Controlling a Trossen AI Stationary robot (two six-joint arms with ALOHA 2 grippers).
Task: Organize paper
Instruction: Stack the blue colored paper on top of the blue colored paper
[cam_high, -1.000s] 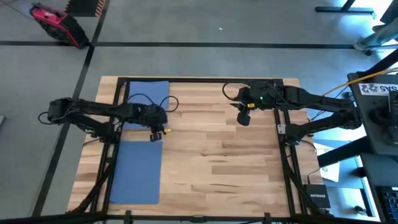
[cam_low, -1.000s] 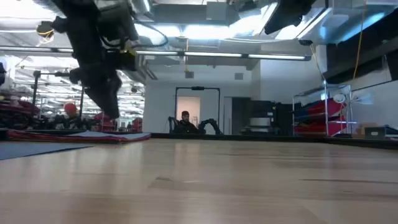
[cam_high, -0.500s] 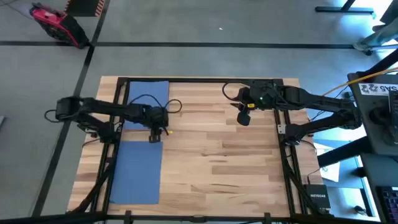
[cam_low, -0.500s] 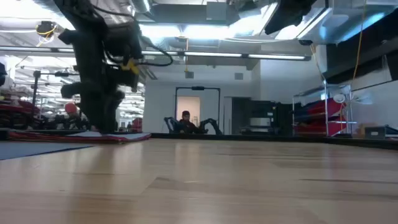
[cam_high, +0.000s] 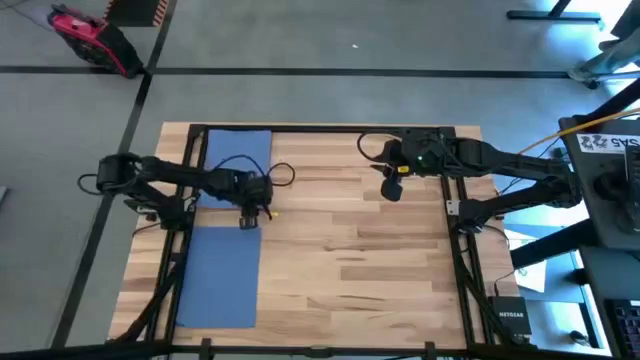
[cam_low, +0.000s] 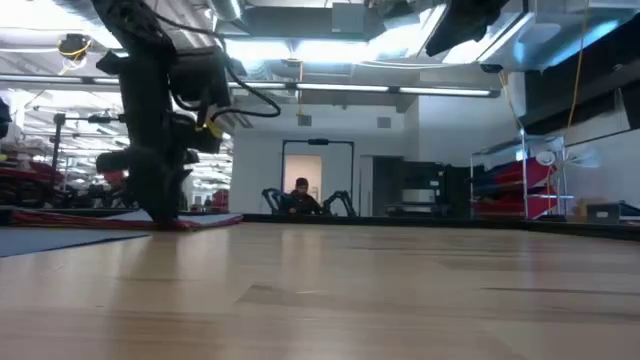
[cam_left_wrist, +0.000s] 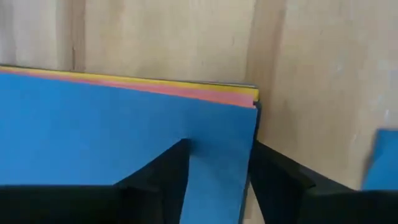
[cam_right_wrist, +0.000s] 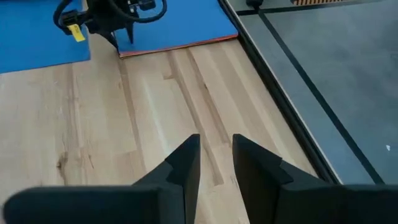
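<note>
Lying lengthwise front-to-back, paper (cam_high: 220, 275) stays flat.

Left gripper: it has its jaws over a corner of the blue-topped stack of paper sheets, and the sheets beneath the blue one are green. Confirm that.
Not quite. The left gripper does straddle a corner of the blue-topped stack of paper sheets, but the left wrist view shows the edges beneath as pink-orange and yellow, not green.

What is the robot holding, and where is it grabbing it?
Nothing is clearly held. The left gripper is open over a corner of the paper stack, one finger each side of its edge. The right gripper holds nothing.
</note>
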